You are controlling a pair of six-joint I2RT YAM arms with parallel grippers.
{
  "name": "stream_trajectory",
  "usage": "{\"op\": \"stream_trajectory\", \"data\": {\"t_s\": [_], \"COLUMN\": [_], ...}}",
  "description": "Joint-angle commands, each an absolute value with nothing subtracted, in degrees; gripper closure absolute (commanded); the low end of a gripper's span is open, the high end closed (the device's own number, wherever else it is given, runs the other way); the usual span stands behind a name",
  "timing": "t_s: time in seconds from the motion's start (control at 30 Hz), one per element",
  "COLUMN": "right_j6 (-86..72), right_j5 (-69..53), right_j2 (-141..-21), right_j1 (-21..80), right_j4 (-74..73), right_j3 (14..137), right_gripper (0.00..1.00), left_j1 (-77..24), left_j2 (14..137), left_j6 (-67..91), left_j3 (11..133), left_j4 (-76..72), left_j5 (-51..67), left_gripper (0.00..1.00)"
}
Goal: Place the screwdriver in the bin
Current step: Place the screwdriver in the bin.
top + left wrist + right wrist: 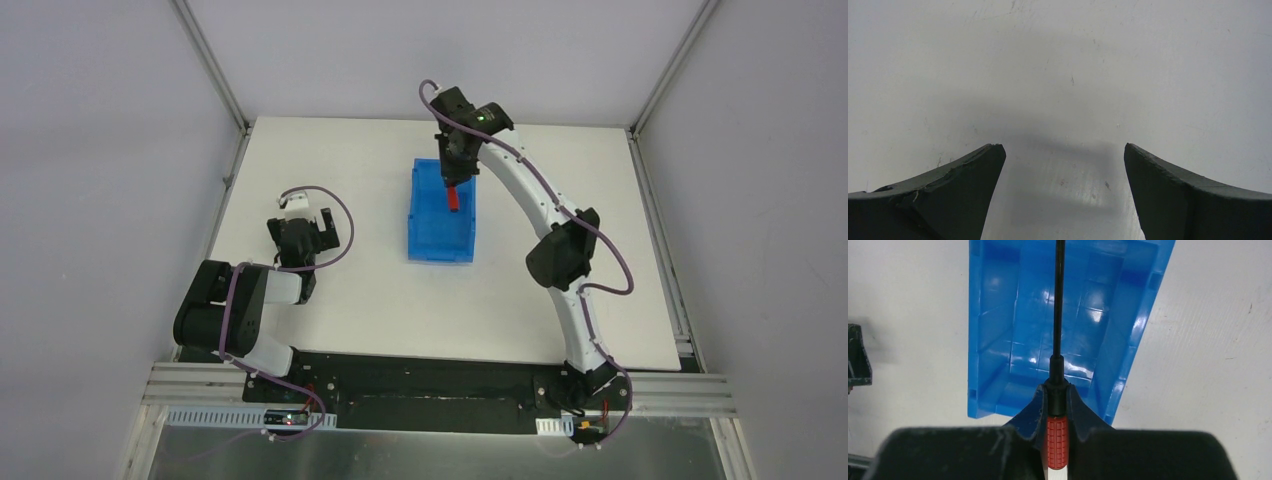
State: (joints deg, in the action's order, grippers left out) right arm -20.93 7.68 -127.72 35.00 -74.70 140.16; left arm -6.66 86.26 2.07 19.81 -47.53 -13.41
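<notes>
The blue bin [441, 222] lies in the middle of the white table. My right gripper [453, 181] hangs over the bin's far end, shut on the screwdriver [453, 199] with its red handle. In the right wrist view the fingers clamp the red handle [1057, 440], and the thin black shaft [1059, 300] points out over the bin's open inside [1013, 330]. My left gripper [308, 222] is open and empty over bare table at the left, well away from the bin; its dark fingers [955, 185] stand wide apart.
The white table [620, 250] ends at metal frame rails on the left and right, with grey walls around it. A black base plate runs along the near edge. A dark part of the other arm [857, 357] shows at the right wrist view's left edge.
</notes>
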Motion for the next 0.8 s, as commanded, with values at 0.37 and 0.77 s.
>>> {"op": "stream_trajectory", "data": {"t_s": [0.37,0.77], "right_j6": [-30.83,-34.36], "right_j5": [20.53,21.12], "right_j2": [-132.89,-136.2], "right_j1": [39.86,42.44], "right_j4": [-79.84,-81.77], "right_j3": [145.27,146.47], "right_gripper": [1.0,1.0], "left_j1": [-6.41,-6.35], "left_j2": [86.22,86.22], "left_j6": [2.37,2.37], "left_j3": [20.58,20.59], "left_j4": [-48.6,-48.6], "left_j5": [-14.22,-14.15], "left_gripper": [0.01,0.01]}}
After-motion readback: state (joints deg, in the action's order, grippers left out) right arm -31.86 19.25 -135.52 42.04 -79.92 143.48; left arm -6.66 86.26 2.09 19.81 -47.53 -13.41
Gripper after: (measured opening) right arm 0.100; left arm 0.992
